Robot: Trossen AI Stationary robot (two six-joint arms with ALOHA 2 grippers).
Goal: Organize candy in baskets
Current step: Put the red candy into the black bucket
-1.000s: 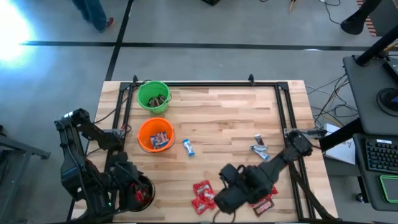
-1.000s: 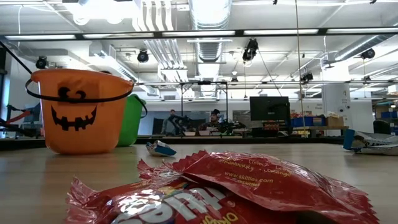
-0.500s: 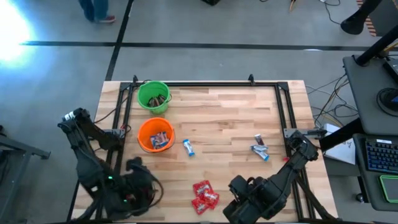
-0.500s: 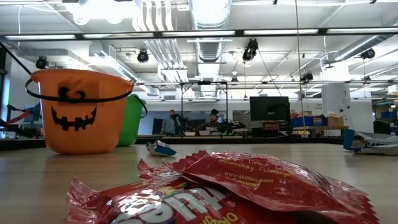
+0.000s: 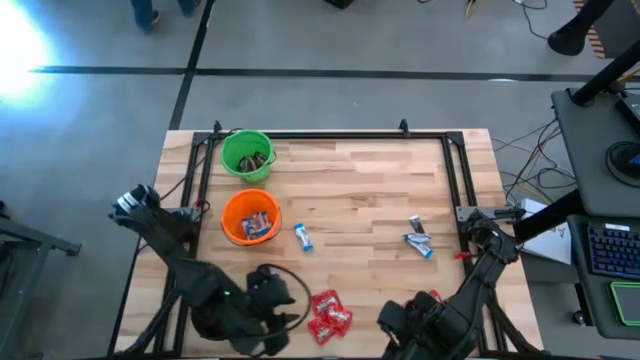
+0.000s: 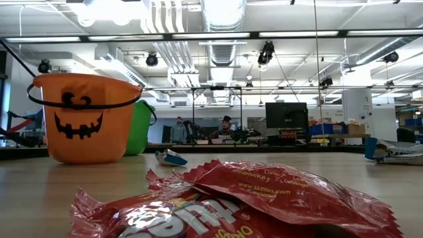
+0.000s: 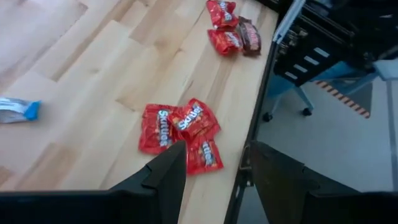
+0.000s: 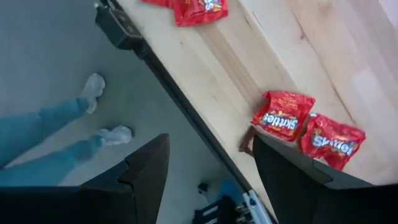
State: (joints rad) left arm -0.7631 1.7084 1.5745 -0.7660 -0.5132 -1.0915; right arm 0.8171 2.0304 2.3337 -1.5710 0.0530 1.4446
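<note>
- On the desk [image 5: 370, 190] in the high view, the green basket [image 5: 246, 155] stands at the far left corner with the orange basket [image 5: 250, 216] just in front of it; both hold candy. A blue-and-white sweet [image 5: 304, 237] lies beside the orange one, two more [image 5: 419, 238] near the right rail, and a red cluster [image 5: 328, 313] at the near edge. The left hand [image 5: 270, 310] hangs just left of that cluster; the right hand [image 5: 400, 322] sits at the near edge, right of it.
- At desk height, the low view shows the orange basket [image 6: 82, 118] in front of the green one [image 6: 140, 125], and red wrappers [image 6: 251, 201] close up.
- In the left wrist view, the left hand [image 7: 214, 171] is open, empty, above three red packs [image 7: 180, 130].
- In the right wrist view, the right hand [image 8: 211, 168] is open, empty, over the desk edge; two red packs [image 8: 305, 124] lie near it, and a person's legs [image 8: 50, 137] stand on the floor.
</note>
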